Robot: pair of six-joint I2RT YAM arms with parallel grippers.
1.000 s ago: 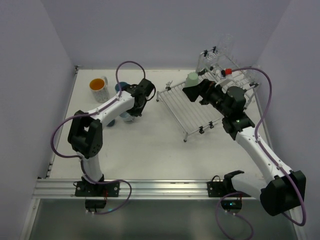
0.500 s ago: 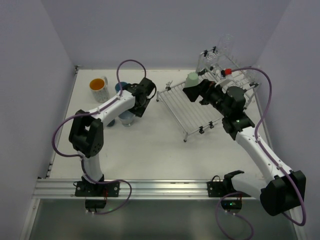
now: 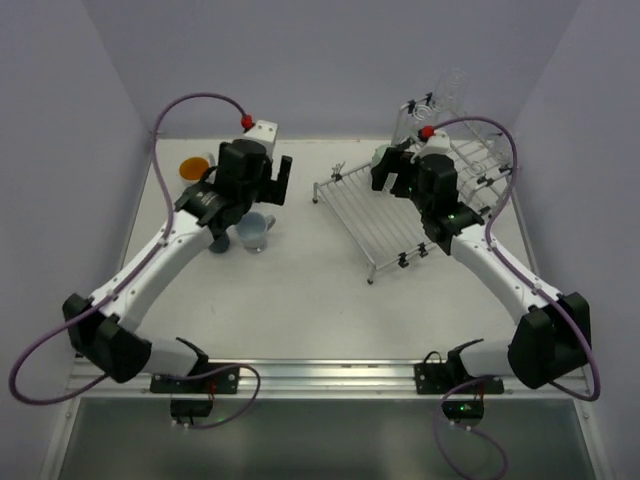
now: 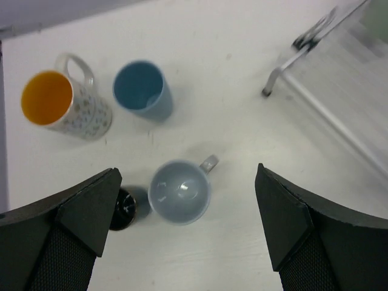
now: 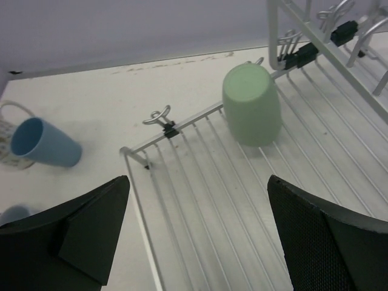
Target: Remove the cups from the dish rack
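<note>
The silver wire dish rack [image 3: 385, 222] stands at the right. On its flat part a pale green cup [image 5: 251, 104] sits upside down, half hidden in the top view [image 3: 383, 155] behind my right gripper [image 3: 393, 181]. That gripper [image 5: 197, 242] hovers open over the rods, short of the cup. A clear glass [image 3: 455, 88] sits on the raised back. My left gripper [image 4: 188, 230] is open, high above a light blue mug [image 4: 179, 191] standing on the table [image 3: 254, 231]. Around the mug are a blue tumbler [image 4: 142, 91], a white mug with orange inside [image 4: 57, 107] and a dark cup [image 4: 125, 208].
The rack's near left corner foot [image 4: 267, 91] lies to the right of the cups on the table. White walls close the table at the left, back and right. Purple cables loop above both arms.
My left gripper opened, let go of the light blue mug and rose well above it. My right gripper moved down and across a little over the rack.
</note>
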